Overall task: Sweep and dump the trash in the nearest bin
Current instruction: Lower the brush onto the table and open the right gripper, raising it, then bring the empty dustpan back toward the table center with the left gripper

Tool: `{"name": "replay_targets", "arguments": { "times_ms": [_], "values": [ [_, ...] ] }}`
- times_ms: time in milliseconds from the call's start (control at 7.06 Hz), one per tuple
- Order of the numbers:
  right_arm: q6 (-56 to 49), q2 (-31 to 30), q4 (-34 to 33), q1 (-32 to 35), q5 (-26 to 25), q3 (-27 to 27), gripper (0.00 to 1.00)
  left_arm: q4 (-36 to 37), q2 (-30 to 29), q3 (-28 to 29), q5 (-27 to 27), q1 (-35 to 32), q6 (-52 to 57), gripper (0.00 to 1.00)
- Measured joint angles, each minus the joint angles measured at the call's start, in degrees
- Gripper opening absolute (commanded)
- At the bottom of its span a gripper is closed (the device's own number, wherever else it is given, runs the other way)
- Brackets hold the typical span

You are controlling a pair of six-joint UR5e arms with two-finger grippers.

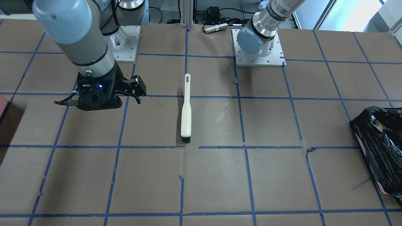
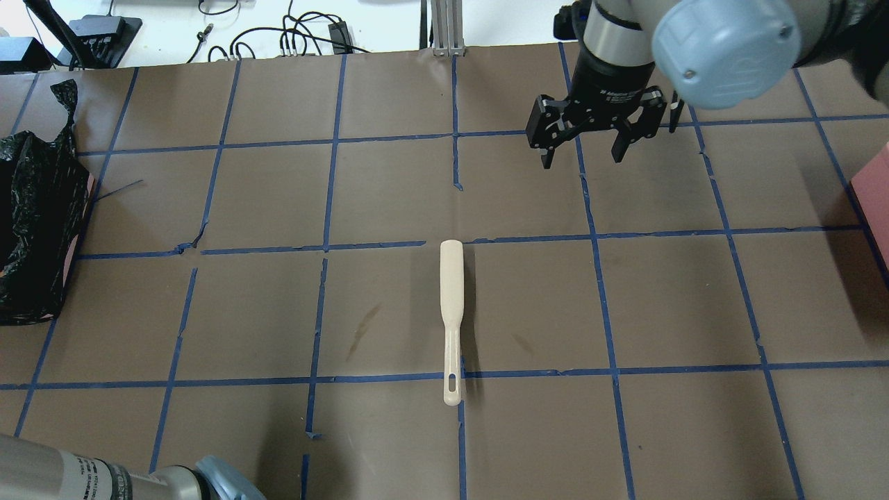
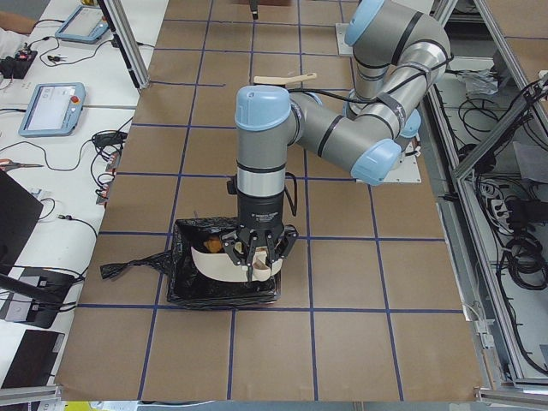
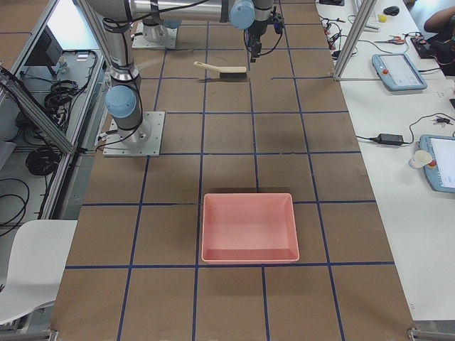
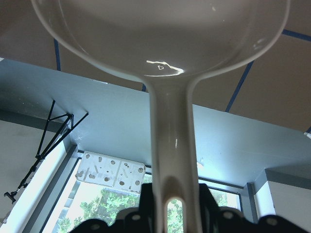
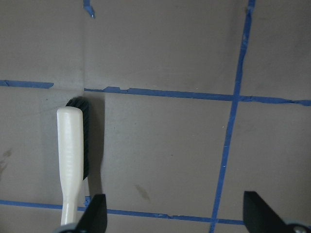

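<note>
My left gripper (image 5: 167,216) is shut on the handle of a white dustpan (image 5: 165,39). In the exterior left view it (image 3: 255,264) holds the dustpan (image 3: 224,262) over the bin (image 3: 193,278), which is lined with a crinkled black bag. The bin also shows at the table's edge in the overhead (image 2: 35,229) and front (image 1: 380,147) views. The trash shows in the bin. My right gripper (image 2: 583,146) is open and empty, hovering beyond a cream brush (image 2: 451,312) with black bristles that lies on the table (image 1: 186,110) (image 6: 73,155).
A pink bagless tray (image 4: 249,227) sits at the table's right end, its corner showing in the overhead view (image 2: 876,191). The table is brown paper with a blue tape grid. Cables and arm bases (image 1: 257,47) are at the robot's edge.
</note>
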Motion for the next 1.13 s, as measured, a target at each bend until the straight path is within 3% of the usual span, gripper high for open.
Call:
{"name": "replay_targets", "arguments": {
  "times_ms": [566,1132],
  "values": [
    [-3.2,-5.8,3.2,-0.8,-0.4,0.7,1.0,-8.4,3.1,-3.9,-10.5,-11.6,-6.4,0.04],
    [-3.9,-6.1,3.5,-0.7,-0.7,1.4,1.0,-8.4,4.3,-14.1,-18.6,-21.7,-22.3,0.05]
  ]
}}
